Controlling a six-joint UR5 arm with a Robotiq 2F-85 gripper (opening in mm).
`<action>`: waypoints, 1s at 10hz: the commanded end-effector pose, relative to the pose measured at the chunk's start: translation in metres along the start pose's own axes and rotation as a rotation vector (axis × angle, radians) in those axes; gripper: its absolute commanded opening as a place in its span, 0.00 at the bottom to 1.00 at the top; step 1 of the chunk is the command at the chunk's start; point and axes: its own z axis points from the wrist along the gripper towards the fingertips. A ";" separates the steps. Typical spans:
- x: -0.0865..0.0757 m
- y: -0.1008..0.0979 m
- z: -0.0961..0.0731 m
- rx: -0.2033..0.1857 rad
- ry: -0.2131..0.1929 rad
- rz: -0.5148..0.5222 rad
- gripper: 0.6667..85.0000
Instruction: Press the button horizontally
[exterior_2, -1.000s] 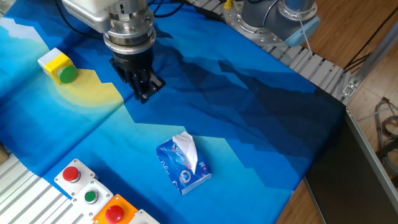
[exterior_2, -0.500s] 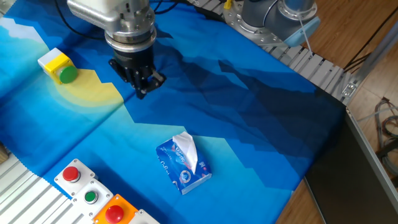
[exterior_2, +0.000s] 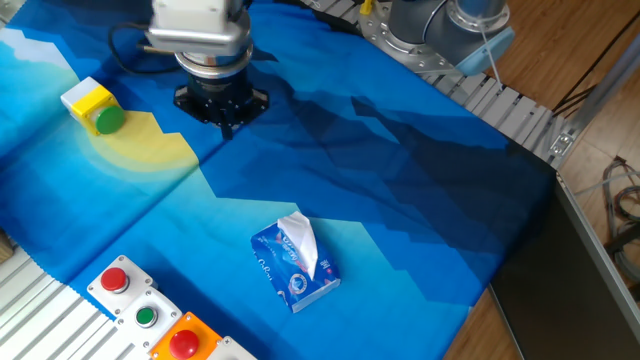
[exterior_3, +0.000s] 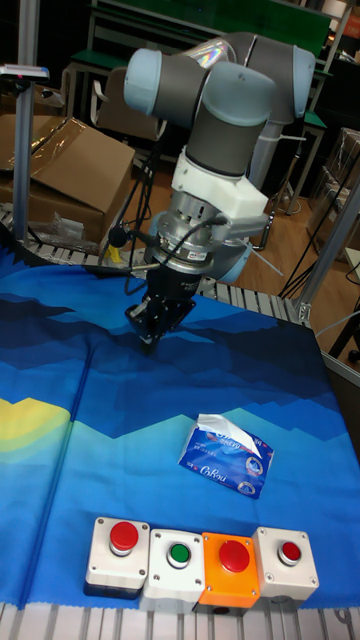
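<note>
The green button (exterior_2: 110, 120) sits sideways in its yellow box (exterior_2: 86, 99) at the tabletop's far left. The pincer (exterior_2: 225, 124) hangs well above the blue cloth (exterior_2: 400, 190), holding nothing; its finger gap cannot be made out.

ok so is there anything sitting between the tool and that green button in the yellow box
Nothing visible. In the fixed view, only bare blue and yellow cloth lies between the black tool and the round green button in its small yellow box. The blue tissue pack and the row of button boxes sit off to the near side, clear of that path.
</note>
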 end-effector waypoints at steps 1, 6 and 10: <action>0.005 -0.001 0.011 0.008 -0.009 -0.216 0.00; 0.004 -0.003 0.020 0.009 -0.004 -0.239 0.00; 0.004 -0.002 0.027 0.009 -0.006 -0.216 0.00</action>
